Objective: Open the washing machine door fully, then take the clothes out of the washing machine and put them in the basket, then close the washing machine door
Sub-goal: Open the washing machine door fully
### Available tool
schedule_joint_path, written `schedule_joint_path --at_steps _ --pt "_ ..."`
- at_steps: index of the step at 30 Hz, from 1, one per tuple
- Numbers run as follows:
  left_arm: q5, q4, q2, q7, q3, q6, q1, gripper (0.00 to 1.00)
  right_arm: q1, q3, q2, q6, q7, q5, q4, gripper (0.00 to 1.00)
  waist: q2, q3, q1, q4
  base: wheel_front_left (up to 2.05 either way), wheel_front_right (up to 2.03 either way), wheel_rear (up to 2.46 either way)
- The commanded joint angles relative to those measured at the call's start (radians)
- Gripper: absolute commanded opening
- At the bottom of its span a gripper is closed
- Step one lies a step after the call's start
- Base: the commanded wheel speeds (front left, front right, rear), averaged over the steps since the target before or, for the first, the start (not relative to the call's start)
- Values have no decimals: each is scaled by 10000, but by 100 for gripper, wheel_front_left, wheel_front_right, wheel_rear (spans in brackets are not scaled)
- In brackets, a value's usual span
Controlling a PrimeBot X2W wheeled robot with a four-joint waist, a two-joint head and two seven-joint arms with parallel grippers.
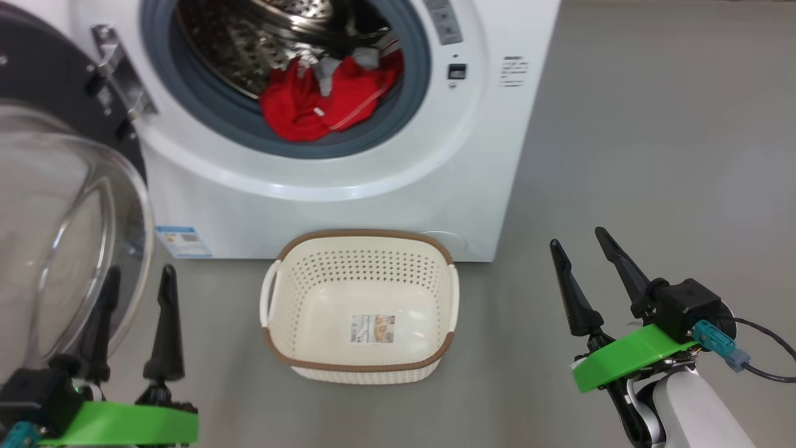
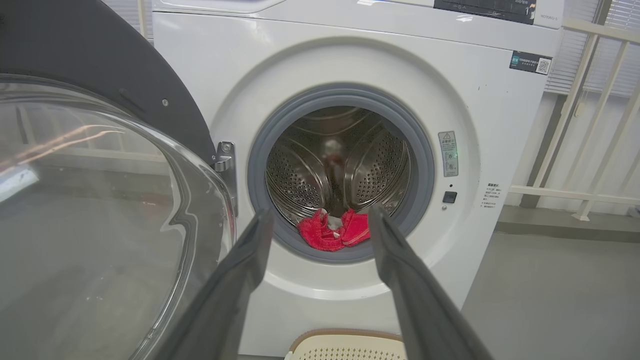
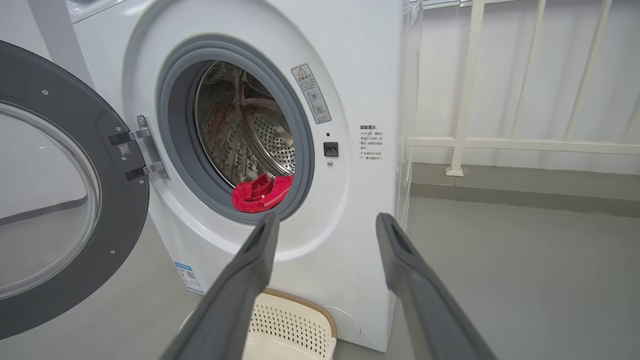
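The washing machine (image 1: pixel 348 205) stands on the grey floor (image 1: pixel 622 155), its round opening uncovered. The washing machine door (image 1: pixel 62 218) is swung out wide on its hinge at the machine's left side, black rim up and clear glass bowl bulging toward the robot. The basket (image 1: pixel 360 235) sits on the floor just in front of the machine, below the opening, with a paper sticker (image 1: pixel 372 328) on its bottom and no garments in it. The clothes (image 1: pixel 317 102), red with a bit of pale cloth on top, lie at the front of the steel drum (image 1: pixel 249 43), spilling onto the grey rubber ring (image 1: pixel 398 118). The left end effector (image 1: pixel 140 274) hangs beside the door's glass, fingers spread wide and holding nothing. The right end effector (image 1: pixel 577 238) hovers over bare floor to the right of the basket, likewise spread wide and empty.
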Motion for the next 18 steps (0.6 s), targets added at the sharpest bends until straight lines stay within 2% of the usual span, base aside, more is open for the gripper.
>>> schedule_joint_path --at_steps 1,10,18 --pt "-78 -156 275 43 329 -59 19 100 2 171 47 63 -64 -126 -386 100 -1 -227 0 -416 0 0 0" --pt "-18 50 352 -56 375 -66 963 100 655 176 47 63 -64 -195 -770 100 -1 -783 0 -1054 0 0 0" --pt "377 500 146 -216 235 47 1638 100 1216 -3 47 63 -64 -328 -866 100 -1 -1135 0 -1236 0 0 0"
